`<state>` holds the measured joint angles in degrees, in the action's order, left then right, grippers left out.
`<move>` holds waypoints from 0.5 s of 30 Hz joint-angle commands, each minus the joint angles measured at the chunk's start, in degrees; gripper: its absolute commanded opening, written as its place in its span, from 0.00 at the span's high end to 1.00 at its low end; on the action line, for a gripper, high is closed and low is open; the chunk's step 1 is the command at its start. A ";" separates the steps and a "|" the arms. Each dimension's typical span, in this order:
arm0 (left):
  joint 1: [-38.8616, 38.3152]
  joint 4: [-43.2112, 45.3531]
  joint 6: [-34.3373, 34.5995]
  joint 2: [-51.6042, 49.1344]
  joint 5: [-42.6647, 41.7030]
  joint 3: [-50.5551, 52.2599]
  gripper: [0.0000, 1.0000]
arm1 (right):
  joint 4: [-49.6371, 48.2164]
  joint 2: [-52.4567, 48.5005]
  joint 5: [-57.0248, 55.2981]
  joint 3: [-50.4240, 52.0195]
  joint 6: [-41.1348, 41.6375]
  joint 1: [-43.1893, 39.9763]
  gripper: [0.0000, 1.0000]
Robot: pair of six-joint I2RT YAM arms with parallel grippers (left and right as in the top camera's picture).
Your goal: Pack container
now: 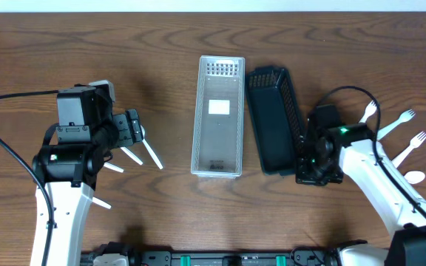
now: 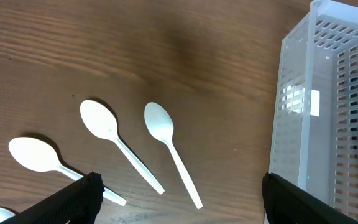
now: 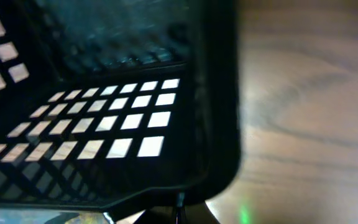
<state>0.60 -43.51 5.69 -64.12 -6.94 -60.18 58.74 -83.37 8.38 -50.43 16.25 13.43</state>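
Observation:
A clear plastic container (image 1: 217, 118) lies lengthwise at the table's middle; its perforated wall also shows in the left wrist view (image 2: 328, 106). A black mesh basket (image 1: 276, 122) leans against its right side. My right gripper (image 1: 302, 157) is at the basket's near right wall and looks shut on that rim (image 3: 179, 208); the basket (image 3: 104, 93) fills the right wrist view. My left gripper (image 1: 134, 130) is open and empty above white plastic spoons (image 1: 151, 154), seen close in the left wrist view (image 2: 104, 124) (image 2: 163, 130) (image 2: 36, 154). Its fingers (image 2: 179, 208) straddle the handle ends.
More white spoons lie left of the containers (image 1: 113, 168) (image 1: 100, 201). White forks (image 1: 368, 112) (image 1: 396, 122) (image 1: 411, 146) and one spoon (image 1: 416, 177) lie at the far right behind my right arm. A black cable loops over each arm.

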 commanded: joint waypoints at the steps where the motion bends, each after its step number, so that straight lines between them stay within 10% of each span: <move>1: -0.04 -0.17 -0.74 0.13 -0.15 -1.44 0.16 | -1.51 -0.31 3.96 0.24 -0.66 2.36 0.99; 15: -0.04 0.17 -0.74 0.13 -0.13 -1.44 0.16 | -0.85 8.83 2.67 -7.54 -3.48 3.74 0.99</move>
<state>0.60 -43.46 5.69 -64.12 -6.96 -60.18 58.02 -78.11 11.35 -53.67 14.81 16.75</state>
